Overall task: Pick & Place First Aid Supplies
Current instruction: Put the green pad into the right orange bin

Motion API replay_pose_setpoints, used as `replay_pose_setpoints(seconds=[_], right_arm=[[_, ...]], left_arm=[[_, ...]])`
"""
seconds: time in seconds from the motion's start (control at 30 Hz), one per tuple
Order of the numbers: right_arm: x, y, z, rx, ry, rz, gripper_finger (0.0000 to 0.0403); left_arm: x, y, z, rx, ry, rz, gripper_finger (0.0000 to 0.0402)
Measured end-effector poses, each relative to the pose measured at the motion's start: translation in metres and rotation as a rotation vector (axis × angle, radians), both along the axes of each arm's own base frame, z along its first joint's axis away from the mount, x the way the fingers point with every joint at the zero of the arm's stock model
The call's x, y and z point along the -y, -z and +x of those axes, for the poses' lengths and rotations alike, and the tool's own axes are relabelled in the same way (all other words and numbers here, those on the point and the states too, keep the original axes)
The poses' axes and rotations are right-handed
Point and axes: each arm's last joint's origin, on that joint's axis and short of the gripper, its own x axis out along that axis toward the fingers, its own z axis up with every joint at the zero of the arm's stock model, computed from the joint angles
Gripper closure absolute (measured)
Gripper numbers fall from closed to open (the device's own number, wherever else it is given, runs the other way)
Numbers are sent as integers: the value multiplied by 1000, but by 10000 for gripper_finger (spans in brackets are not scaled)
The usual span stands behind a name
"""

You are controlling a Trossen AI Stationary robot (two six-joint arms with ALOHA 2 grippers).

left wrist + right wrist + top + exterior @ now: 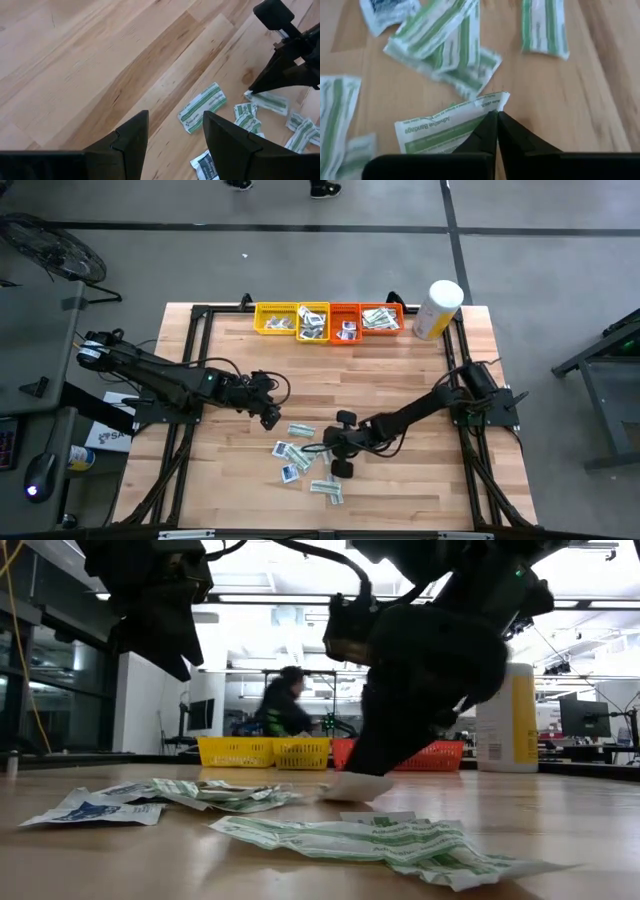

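Several first aid supplies lie flat and loose on the wooden table: white-and-green strip packets (300, 430) and two small white-and-blue square packets (289, 473). My right gripper (496, 116) reaches down into this scatter from the table's right and is shut on one strip packet (440, 129). My left gripper (175, 132) hangs open above bare wood just left of the scatter, with nothing between its fingers. It shows in the high view as well, as the left gripper (270, 418). My right gripper pinches the white-and-green strip packet at one short end, near its corner (492, 104), between its two shut fingertips. The fingers slant down from the table's right side. The rest of the packet lies on the wood; its gripped end (355, 785) sits just at the tabletop.
Two yellow trays (272, 320) and two orange-red trays (380, 318), with packets inside, stand in a row at the far edge. A tall white-and-yellow canister (437, 308) is beside them at the far right. A person (283, 700) stands beyond the table.
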Motion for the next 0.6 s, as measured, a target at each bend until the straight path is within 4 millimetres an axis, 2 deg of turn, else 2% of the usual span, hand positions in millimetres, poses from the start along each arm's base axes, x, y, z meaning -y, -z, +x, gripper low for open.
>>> replay_pose_setpoints(seconds=[0.17, 0.3, 0.6], right_arm=[[7, -22, -10, -47, 12, 19, 401], [16, -43, -27, -122, 73, -38, 402], [35, -96, -55, -117, 183, -143, 403]], left_arm=[[0, 0, 0, 5, -1, 0, 215], [1, -2, 3, 40, -1, -8, 215], [2, -8, 10, 127, 8, -3, 215]])
